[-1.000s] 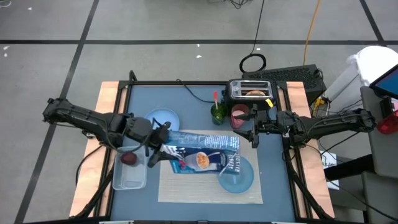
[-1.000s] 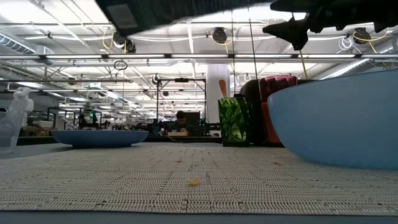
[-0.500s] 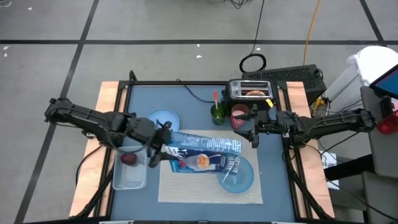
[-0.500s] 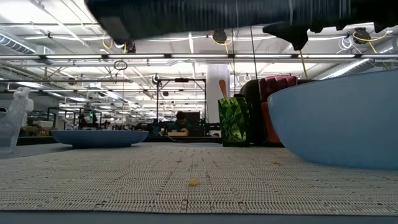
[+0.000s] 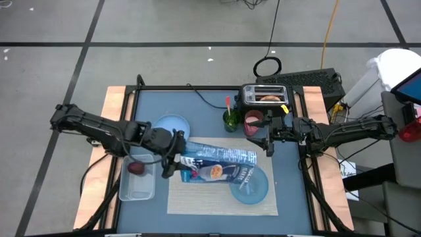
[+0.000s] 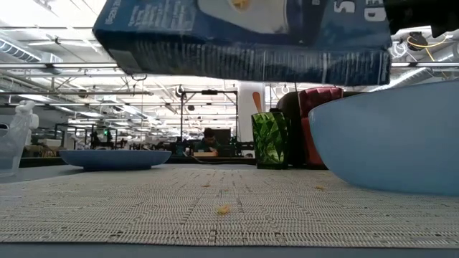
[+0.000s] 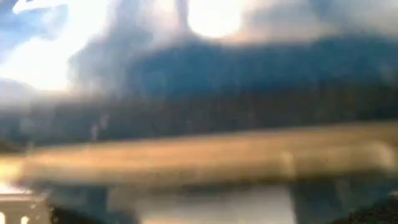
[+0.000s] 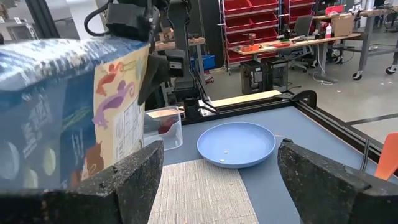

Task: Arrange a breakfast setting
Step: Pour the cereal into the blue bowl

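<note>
Since the earlier frames, the left gripper (image 5: 176, 155) has lowered the blue cereal box (image 5: 220, 158) a little, so that the box now fills the top of the low view, where before only its dark edge showed. In the high view the box lies tipped on its side, stretching from the gripper at centre-left across to above the light-blue bowl (image 5: 253, 189). The left fingers are clamped on the box's near end, though the left wrist view is too blurred to confirm the grip.

The bowl sits on the right part of the beige woven placemat (image 5: 204, 197), low in the high view. The light-blue plate (image 5: 172, 124) rests on the bare table just beyond the mat's upper-left corner. The small dark-red fruit (image 5: 135, 168) lies inside the clear plastic tub (image 5: 137, 187) at the left, beside the mat.

The right gripper (image 5: 268, 139) hangs in the air at centre-right of the high view, near the black toaster (image 5: 265, 95), a green cup (image 5: 231, 119) and a dark-red cup (image 5: 253, 123); its fingers (image 8: 134, 180) are spread wide and hold nothing.
</note>
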`<action>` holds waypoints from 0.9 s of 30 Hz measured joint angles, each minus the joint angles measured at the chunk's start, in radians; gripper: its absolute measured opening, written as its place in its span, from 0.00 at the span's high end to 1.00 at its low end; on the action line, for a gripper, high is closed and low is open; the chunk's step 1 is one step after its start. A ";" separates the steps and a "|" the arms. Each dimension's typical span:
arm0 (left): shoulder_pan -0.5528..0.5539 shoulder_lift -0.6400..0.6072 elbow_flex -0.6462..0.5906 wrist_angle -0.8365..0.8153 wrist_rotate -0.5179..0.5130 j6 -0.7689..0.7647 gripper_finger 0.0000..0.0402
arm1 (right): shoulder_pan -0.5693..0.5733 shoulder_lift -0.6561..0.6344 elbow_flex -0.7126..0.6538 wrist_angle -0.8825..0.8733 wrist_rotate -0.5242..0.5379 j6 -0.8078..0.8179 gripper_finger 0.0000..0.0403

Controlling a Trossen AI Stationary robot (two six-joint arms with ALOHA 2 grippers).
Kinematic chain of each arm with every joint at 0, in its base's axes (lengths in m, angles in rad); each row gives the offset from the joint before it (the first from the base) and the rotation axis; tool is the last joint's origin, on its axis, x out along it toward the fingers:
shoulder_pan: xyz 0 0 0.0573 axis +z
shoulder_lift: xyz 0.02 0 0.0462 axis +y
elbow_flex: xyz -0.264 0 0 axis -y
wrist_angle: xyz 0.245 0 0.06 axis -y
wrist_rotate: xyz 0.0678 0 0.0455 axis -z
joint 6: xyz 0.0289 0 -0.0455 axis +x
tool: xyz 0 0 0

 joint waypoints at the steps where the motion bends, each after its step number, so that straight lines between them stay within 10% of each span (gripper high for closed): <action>1: 0.000 0.000 0.000 0.005 0.000 -0.002 0.31 | 0.000 0.000 0.000 0.000 0.000 0.000 0.25; 27: 0.000 -0.002 0.000 0.048 0.001 0.010 0.31 | 0.000 0.000 0.000 0.000 0.000 -0.001 0.25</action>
